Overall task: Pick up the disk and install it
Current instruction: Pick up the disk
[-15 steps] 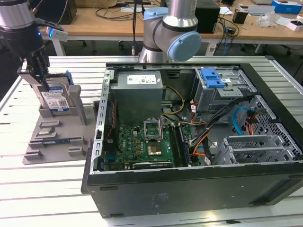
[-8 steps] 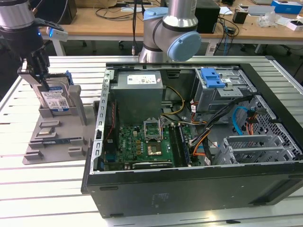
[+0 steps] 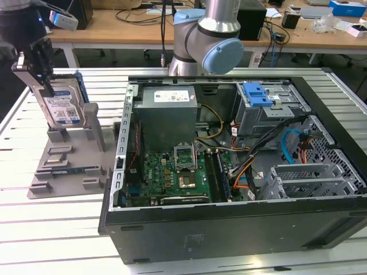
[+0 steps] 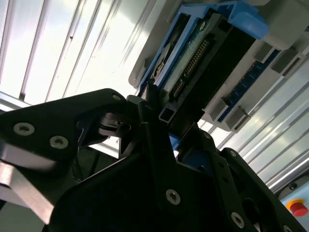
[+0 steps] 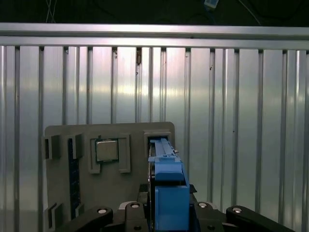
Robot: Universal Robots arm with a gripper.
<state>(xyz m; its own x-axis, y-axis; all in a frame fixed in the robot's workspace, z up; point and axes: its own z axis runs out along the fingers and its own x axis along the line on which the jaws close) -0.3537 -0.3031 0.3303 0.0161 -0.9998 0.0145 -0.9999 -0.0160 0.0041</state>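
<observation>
Pick-up step: I have the gripper (image 3: pixel 46 86) clamped on the top edge of the disk (image 3: pixel 62 109), which stands upright at the grey stand (image 3: pixel 69 166), right beside the open case (image 3: pixel 229 229). I judge that lifting calls for a straight pull, clear of the stand's posts.

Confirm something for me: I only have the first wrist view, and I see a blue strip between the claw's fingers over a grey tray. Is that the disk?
Observer: Yes. In the exterior view the disk stands upright with its labelled face showing, and the claw is shut on its top edge.
Operator: Is it off the tray?
Observer: Its lower edge sits at the tray's slot; I cannot tell whether it is clear of it.
Operator: Where is the case?
Observer: The open case lies to the exterior view's right of the tray.
</observation>
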